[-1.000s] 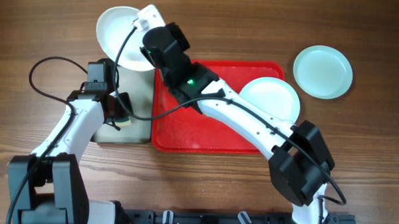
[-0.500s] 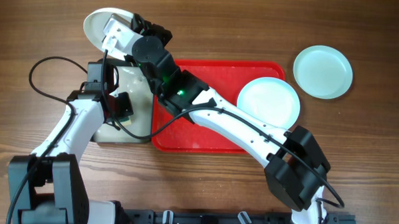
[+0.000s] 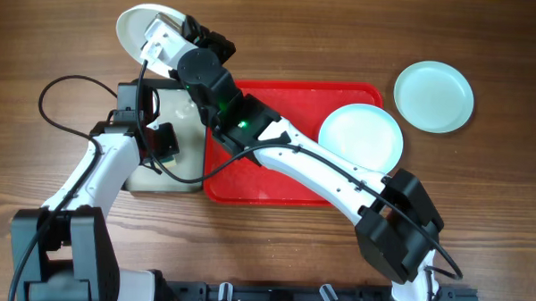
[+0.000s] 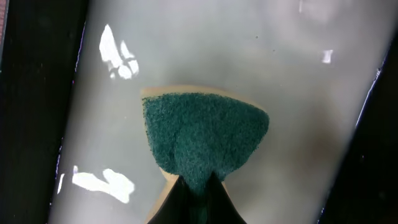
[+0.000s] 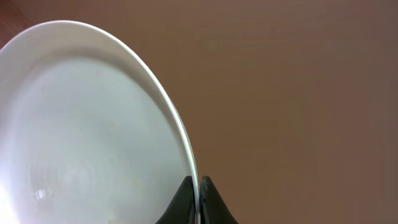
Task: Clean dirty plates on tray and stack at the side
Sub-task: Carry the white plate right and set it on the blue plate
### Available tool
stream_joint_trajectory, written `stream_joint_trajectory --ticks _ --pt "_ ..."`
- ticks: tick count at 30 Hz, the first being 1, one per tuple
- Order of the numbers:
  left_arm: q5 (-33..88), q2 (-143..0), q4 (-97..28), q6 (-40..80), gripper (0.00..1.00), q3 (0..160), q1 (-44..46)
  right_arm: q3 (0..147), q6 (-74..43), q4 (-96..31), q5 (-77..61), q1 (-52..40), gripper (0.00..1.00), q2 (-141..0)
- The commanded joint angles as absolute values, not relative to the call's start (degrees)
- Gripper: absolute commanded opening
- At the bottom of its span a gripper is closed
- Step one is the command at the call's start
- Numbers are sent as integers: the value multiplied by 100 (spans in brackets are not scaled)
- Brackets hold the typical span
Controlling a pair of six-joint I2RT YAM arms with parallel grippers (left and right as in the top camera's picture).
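My right gripper (image 3: 168, 29) is shut on the rim of a white plate (image 3: 135, 30) and holds it over the table at the far left, beyond the small tray; the wrist view shows the jaws pinching the plate's edge (image 5: 186, 149). A pale blue plate (image 3: 361, 136) lies in the right part of the red tray (image 3: 249, 181). Another pale blue plate (image 3: 433, 95) lies on the table right of the tray. My left gripper (image 3: 168, 156) is shut on a green-and-tan sponge (image 4: 205, 134) over the pale inside of the small black-rimmed tray (image 3: 185, 170).
My right arm (image 3: 295, 151) stretches across the red tray from the lower right. A black cable (image 3: 60, 90) loops left of my left arm. The wooden table (image 3: 481, 203) surrounds the trays.
My right gripper has carried the white plate farther up and to the left, off the small tray's top edge. My left gripper has stayed over the small tray with the sponge.
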State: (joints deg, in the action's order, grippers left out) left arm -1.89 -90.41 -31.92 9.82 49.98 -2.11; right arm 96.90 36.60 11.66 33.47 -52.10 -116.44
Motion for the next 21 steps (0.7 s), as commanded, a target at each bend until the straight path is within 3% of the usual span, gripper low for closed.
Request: stream_joint_trajectory --ticks 1,5,9,11,16,21 --pt "-246 -8925 -3168 1076 6 4947 -242 9786 2541 1057 3592 -5188 4 -11498" --pt "-244 -8925 -3168 1076 5 4947 -242 9786 530 -47 3428 -5122 4 -11498" --pt "-244 -8925 -3168 1076 6 4947 -242 9786 -1020 -1223 2191 -4740 4 -11498" --pt "-244 -8925 -3168 1079 6 4947 -242 9786 -1481 -1516 1651 -4512 4 -11496" --pt "-244 -8925 -3168 1079 6 4947 -242 9786 -2290 -2108 -1420 -3227 4 -11493" --pt "-244 -8925 -3146 1079 6 4947 -242 9786 -2650 -2838 -2021 -1874 5 -11493"
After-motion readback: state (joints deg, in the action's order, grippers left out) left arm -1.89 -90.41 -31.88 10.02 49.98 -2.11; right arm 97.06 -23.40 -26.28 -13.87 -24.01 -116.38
